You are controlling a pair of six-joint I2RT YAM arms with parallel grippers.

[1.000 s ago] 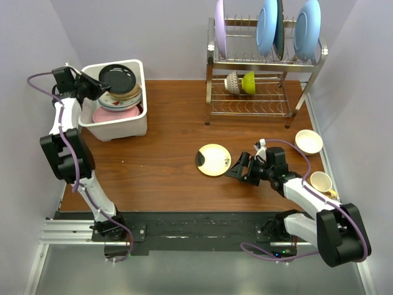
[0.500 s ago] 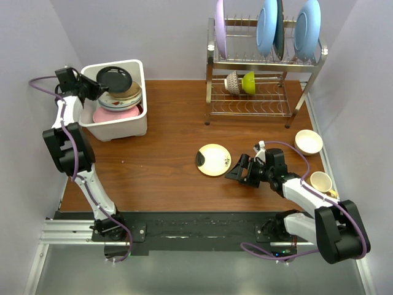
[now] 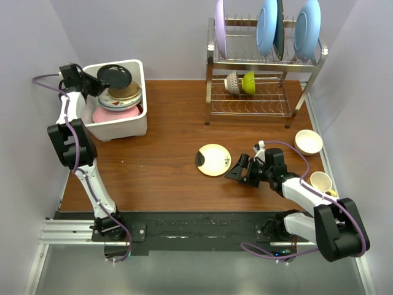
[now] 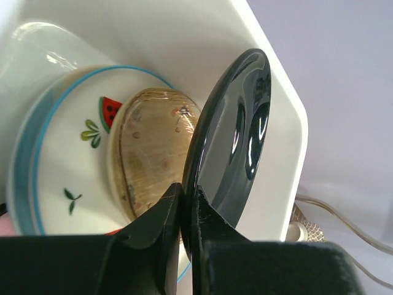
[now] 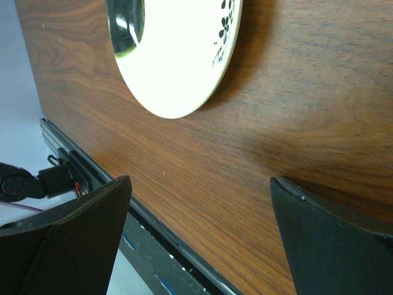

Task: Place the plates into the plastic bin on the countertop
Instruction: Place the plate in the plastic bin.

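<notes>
One small yellowish plate [image 3: 213, 160] lies on the reddish-brown countertop [image 3: 166, 135], the right gripper [image 3: 234, 167] just beside it, spread wide and empty. The left gripper [image 4: 187, 203] pinches the rim of one dark glass plate [image 4: 236, 135], tilted over the stack [image 3: 116, 104] in the white plastic bin [image 3: 123, 128] at the far-left corner. One lilac plate [image 3: 220, 27] and two light-blue plates [image 3: 268, 26] stand in the wire rack [image 3: 264, 98], one bowl [image 3: 308, 141] and one mug [image 3: 320, 181] sit at right, with pale lilac walls [image 3: 153, 31] around.
</notes>
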